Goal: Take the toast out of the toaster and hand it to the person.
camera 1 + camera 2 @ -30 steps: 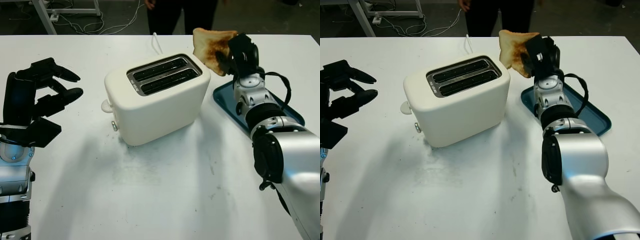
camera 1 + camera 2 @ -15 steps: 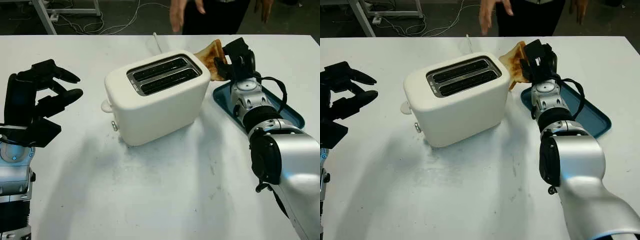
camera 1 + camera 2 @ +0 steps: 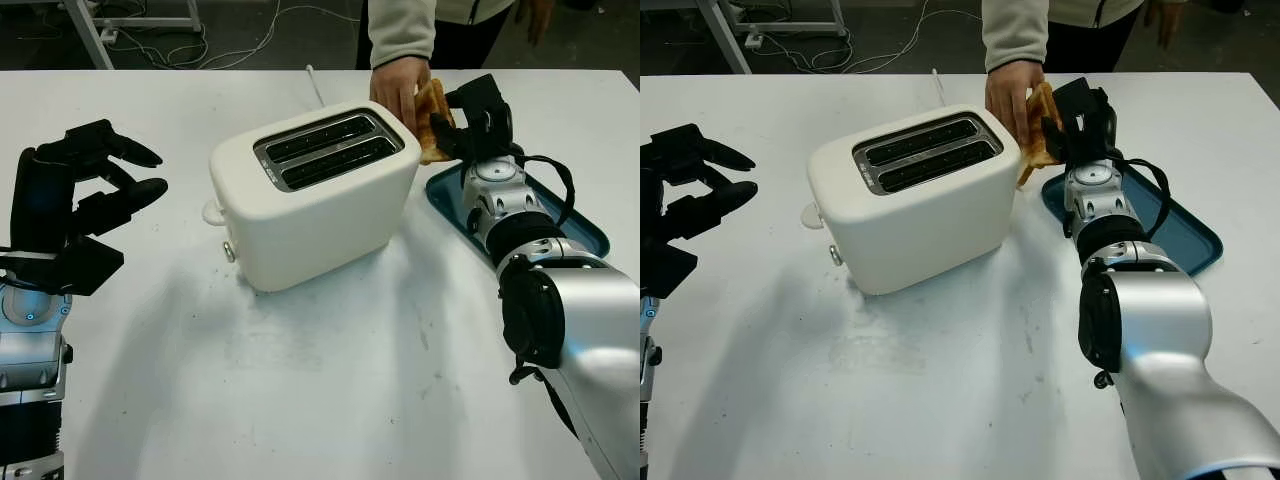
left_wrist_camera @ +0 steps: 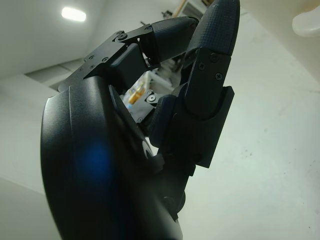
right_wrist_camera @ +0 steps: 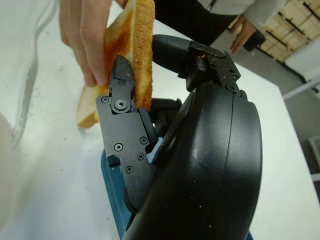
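Your right hand pinches the toast while a person's hand grips it: handover step; next, loosen your fingers.

Left hand waits nearly closed, near left.

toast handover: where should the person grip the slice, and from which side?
By the free edge nearest the toaster, from the far side of the table. The right hand pinches the toast by its other edge, and the slice stands on edge, so that side is open. The person's hand is already on it there. The left hand is nearly closed, off to the side.
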Controlling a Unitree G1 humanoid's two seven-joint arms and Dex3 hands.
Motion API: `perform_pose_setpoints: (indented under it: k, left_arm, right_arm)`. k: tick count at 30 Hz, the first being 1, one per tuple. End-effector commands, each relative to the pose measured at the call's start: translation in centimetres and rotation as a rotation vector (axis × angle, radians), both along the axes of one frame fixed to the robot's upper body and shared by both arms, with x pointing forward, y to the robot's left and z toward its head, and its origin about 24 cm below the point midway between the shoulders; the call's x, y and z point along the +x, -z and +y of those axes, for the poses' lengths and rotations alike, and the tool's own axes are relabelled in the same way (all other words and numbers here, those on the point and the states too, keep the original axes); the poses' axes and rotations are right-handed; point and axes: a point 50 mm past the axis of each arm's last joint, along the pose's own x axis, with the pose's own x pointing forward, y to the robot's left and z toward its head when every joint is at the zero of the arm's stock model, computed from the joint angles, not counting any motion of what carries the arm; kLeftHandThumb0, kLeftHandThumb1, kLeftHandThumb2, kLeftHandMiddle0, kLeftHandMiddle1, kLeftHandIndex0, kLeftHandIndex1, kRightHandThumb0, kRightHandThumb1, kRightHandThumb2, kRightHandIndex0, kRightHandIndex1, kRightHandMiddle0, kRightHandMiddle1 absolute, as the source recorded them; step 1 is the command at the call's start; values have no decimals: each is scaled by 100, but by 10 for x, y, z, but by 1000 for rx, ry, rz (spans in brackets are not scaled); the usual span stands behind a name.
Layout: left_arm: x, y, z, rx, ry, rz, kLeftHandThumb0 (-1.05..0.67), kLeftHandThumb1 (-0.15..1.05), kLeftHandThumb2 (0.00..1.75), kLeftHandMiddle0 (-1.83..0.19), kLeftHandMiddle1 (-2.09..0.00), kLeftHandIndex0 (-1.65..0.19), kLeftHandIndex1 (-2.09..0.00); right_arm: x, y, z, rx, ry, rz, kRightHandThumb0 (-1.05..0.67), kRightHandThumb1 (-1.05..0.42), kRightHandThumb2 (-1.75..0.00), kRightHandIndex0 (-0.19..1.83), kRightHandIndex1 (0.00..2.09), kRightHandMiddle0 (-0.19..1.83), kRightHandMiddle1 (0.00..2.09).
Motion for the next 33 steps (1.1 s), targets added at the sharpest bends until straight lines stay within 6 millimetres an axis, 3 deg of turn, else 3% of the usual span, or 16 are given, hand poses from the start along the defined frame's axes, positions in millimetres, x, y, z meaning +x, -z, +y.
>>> perform_pose_setpoints:
  k: [1, 8, 15, 20, 21, 23, 24, 26, 28, 30, 33]
  left_arm:
    - [-2, 1, 1, -14, 2, -11, -84, 92, 6, -101, -113, -84, -96]
    - [-2, 1, 1, -7, -5, -11, -85, 92, 7, -101, -114, -84, -97]
    - [-3, 0, 1, 1, -8, -9, -86, 92, 8, -101, -115, -84, -98]
    - [-3, 0, 1, 4, -10, -13, -85, 92, 8, -100, -115, -84, -98]
    - [-3, 1, 1, 2, -8, -13, -85, 92, 7, -100, -115, -84, -98]
    - [-3, 1, 1, -5, -6, -10, -85, 92, 7, -100, -114, -84, -97]
    - [-3, 1, 1, -8, -6, -9, -85, 92, 7, -100, -114, -84, -97]
    - [-3, 1, 1, -9, -9, -9, -86, 92, 7, -100, -114, -84, -97]
    - [-3, 1, 1, -5, -17, -8, -86, 92, 8, -100, -114, -84, -97]
    - [-3, 1, 2, -6, -18, -7, -86, 92, 8, -101, -114, -84, -97]
    - [-3, 1, 2, -11, -16, -8, -86, 92, 8, -100, -115, -84, -98]
  right_arm:
    - [2, -9, -1, -2, -14, -50, -17, -92, -42, 56, 175, 22, 174]
    - [3, -20, -2, -26, -16, -95, -17, -92, -39, 74, 175, 48, 175]
    - [4, -29, -6, -5, -1, -138, -16, -92, -41, 75, 175, 45, 175]
    - [2, -29, -12, -34, -4, -149, -30, -92, -40, 70, 175, 40, 175]
    - [2, -28, -13, -48, -12, -147, -37, -92, -35, 70, 175, 42, 168]
    - [1, -27, -15, -61, -32, -149, -59, -92, -24, 70, 175, 45, 100]
    - [1, -27, -15, -86, -35, -149, -67, -92, -21, 70, 171, 52, 54]
    - [0, -26, -16, -128, -66, -150, -73, -92, -18, 67, 143, 54, 19]
    - [-2, -24, -18, -184, -136, -158, -75, -92, -24, 48, 75, 44, 4]
    - [-5, -22, -20, -167, -179, -172, -76, -92, -23, 38, 27, 36, 1]
    - [-11, -21, -24, -153, -217, -232, -70, -92, -22, 26, 8, 30, 0]
